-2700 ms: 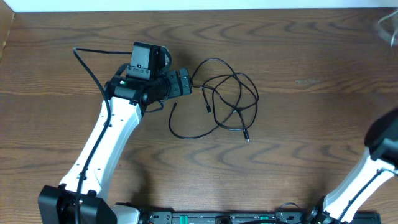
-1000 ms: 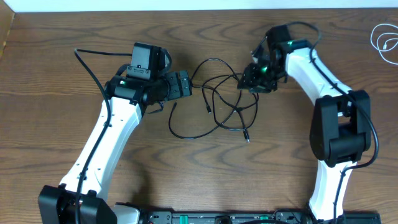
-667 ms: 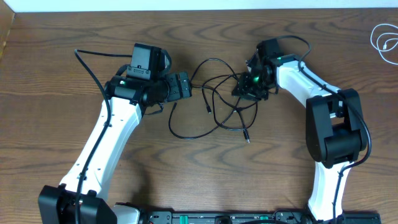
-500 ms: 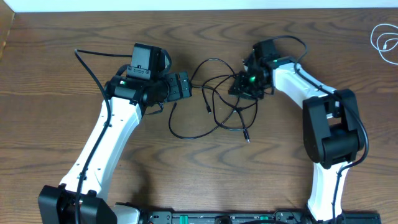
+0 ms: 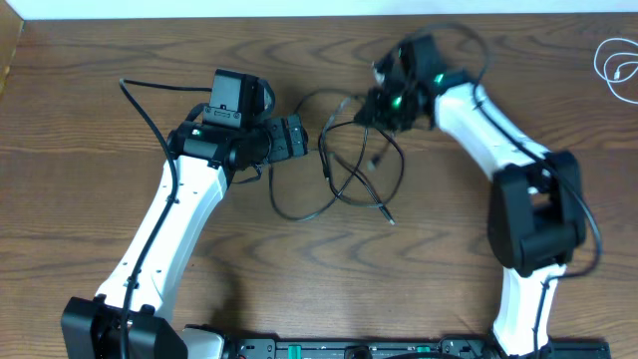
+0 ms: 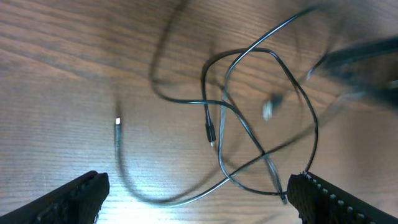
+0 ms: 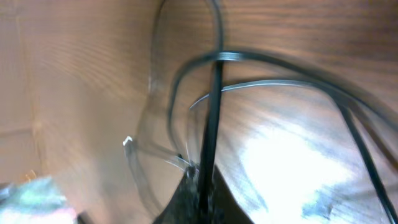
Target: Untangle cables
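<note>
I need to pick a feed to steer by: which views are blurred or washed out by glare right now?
Overhead: mostly sharp and evenly lit, but the right gripper and the black cable near it are motion-blurred. Left wrist: mostly sharp, but its upper right smears, and glare whitens the table near the bottom edge. Right wrist: heavy motion blur and a bright glare patch; only the cable running into the right gripper reads.

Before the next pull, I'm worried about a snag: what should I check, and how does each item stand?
1. Right end effector shut on the black cable: ok.
2. Left end effector open, holding nothing: ok.
3. Black cable free of crossings: not ok, strands cross in several places.
4. White cable lying apart from the tangle: ok.
5. Firmness of the grip: cannot tell, the right wrist view is blurred.
</note>
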You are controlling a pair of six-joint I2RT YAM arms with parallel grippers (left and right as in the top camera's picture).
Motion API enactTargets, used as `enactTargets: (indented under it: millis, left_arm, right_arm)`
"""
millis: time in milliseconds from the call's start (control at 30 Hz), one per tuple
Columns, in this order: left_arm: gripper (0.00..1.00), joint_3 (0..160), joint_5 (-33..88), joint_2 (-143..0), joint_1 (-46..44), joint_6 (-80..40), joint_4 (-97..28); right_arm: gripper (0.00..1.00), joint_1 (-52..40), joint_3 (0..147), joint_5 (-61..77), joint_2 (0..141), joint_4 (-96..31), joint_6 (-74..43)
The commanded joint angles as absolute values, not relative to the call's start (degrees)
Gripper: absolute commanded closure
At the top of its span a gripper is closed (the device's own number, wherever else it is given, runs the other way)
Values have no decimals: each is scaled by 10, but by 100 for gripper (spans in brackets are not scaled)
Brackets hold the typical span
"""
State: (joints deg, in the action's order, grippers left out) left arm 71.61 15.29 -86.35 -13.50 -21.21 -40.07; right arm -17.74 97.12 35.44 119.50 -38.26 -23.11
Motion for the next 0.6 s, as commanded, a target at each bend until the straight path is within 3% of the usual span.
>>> enactTargets:
  millis: [0,567]
  left_arm:
    - [3,717,121,-858,-133,-215,-402]
    - [3,717,119,-858,-133,-215,-402]
  right_arm:
    - [99,-177,1074,394,1095,-422,-194]
    - [99,-138,1267,350,1009,-424,-214]
